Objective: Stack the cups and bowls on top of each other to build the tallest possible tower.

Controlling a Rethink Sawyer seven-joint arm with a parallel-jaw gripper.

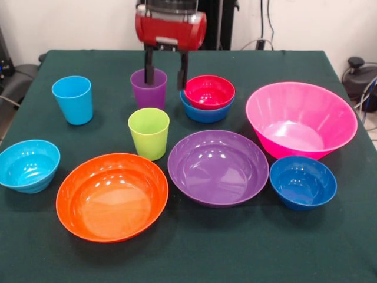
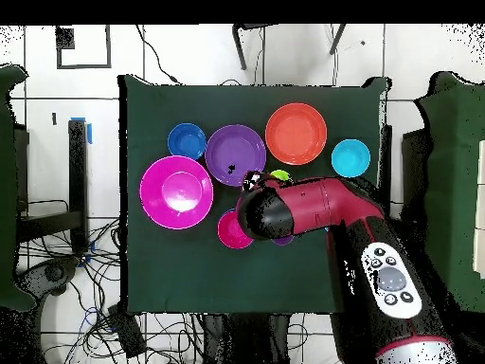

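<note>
Green-clothed table (image 1: 330, 247): carries every piece; nothing stands higher than two pieces.
Gripper (image 1: 165, 73): hangs from the red arm head over the middle of the table, its two dark fingers (image 1: 149, 66) spread apart. Both fingers hang in the air, higher than the cups. Nothing is pinched.
Tower so far: glossy small red plastic bowl (image 1: 209, 92) nested in a small blue plastic bowl (image 1: 205, 113), just beside the purple cup.
Step in hand (judgement): reaching for the lime green tumbler; the grasp is not yet made.
Next move calls for (judgement): pressing the fingers onto the cup wall, lifting straight up, then carrying it sideways over the red bowl and setting it down centred.
Loose cups: smooth purple plastic cup; lime green plastic tumbler (image 1: 148, 133) near the middle; light blue plastic tumbler (image 1: 72, 99) well apart on the other side.
Loose bowls: big deep pink bowl (image 1: 301, 119); wide shallow purple bowl (image 1: 218, 167); wide shallow orange bowl (image 1: 112, 196); small dark blue bowl (image 1: 303, 182); small cyan bowl (image 1: 28, 165).
Overhead view: the arm hides the purple cup and part of the red bowl.
</note>
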